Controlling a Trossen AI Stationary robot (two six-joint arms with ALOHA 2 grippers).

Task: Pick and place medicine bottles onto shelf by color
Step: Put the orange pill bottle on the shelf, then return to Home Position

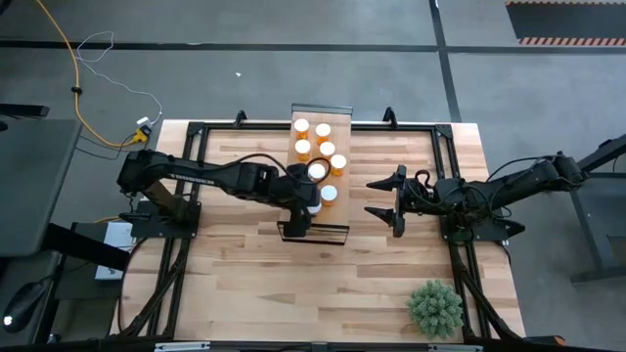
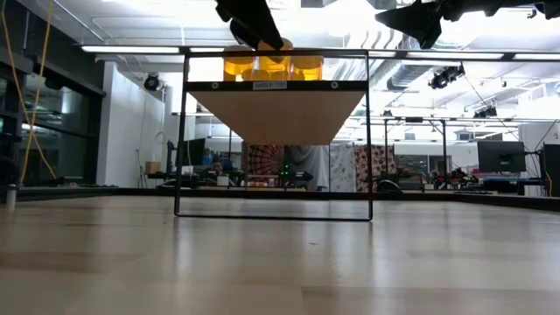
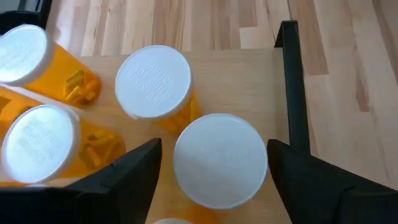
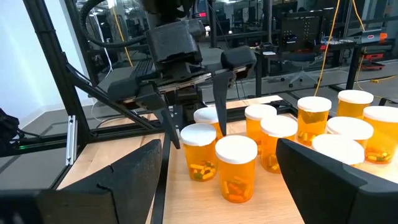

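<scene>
I'm looking down on a pale butcher-block table (image 1: pixel 245 284) standing on grey floor, with a small green plant (image 1: pixel 435 307) sitting near its front right corner and a yellow cable (image 1: pixel 68 59) trailing across the floor beyond the left side. Across the table I'm seeing a bright workshop with monitors and hanging cloths.

The shelf (image 1: pixel 315 230) is standing mid-table, a light board on a thin dark frame. I'm counting ten bottles (image 4: pixel 236 168) on it in the right wrist view: translucent orange, pills inside, round white caps, all upright and clustered.

The left gripper (image 3: pixel 211 165) is hanging over the shelf, its fingers spread either side of one white cap, not clamping it. The right gripper (image 1: pixel 389 202) is waiting right of the shelf, fingers parted and holding nothing.
</scene>
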